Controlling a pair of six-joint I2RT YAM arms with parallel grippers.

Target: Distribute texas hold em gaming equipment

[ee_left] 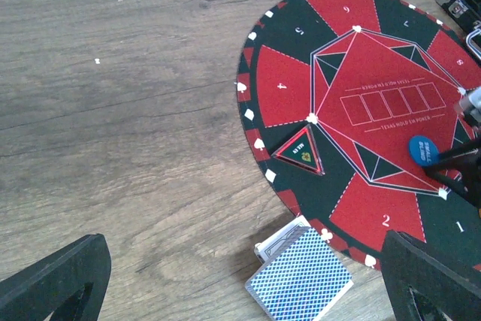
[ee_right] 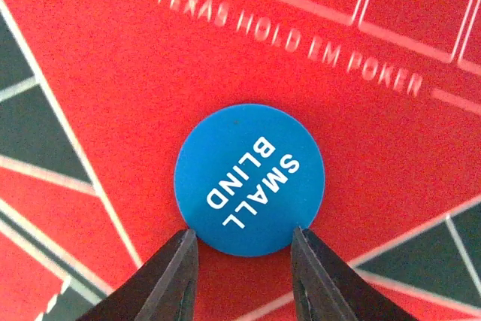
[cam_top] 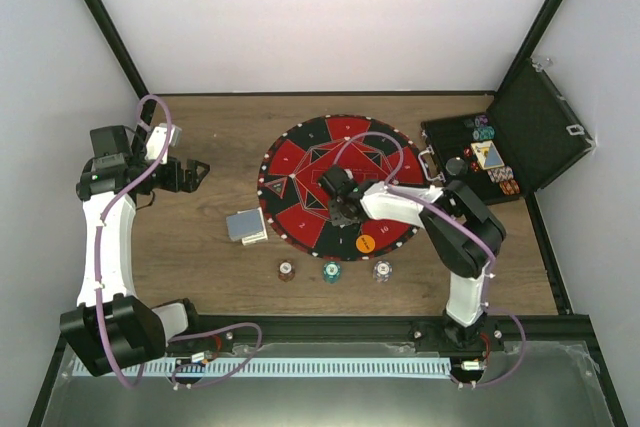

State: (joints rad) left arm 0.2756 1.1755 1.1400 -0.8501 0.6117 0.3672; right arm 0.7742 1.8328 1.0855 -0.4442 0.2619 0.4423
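A blue "SMALL BLIND" chip (ee_right: 249,179) is held just over the red centre of the round poker mat (cam_top: 300,162). My right gripper (ee_right: 240,234) is closed on it, with a fingertip at each side of the chip's near edge. In the top view this gripper (cam_top: 345,215) hides the chip. The chip (ee_left: 423,149) also shows in the left wrist view. A deck of blue-backed cards (cam_top: 246,226) lies by the mat's left edge, also seen from the left wrist (ee_left: 301,277). Red (cam_top: 287,271), teal (cam_top: 331,271) and white (cam_top: 381,270) chip stacks stand near the mat. My left gripper (cam_top: 200,172) is open and empty.
An orange chip (cam_top: 365,243) lies on the mat's near rim. A green triangular button (ee_left: 301,153) lies on the mat's left side. The open black case (cam_top: 500,152) with more chips and cards stands at the far right. Bare wood shows left of the mat.
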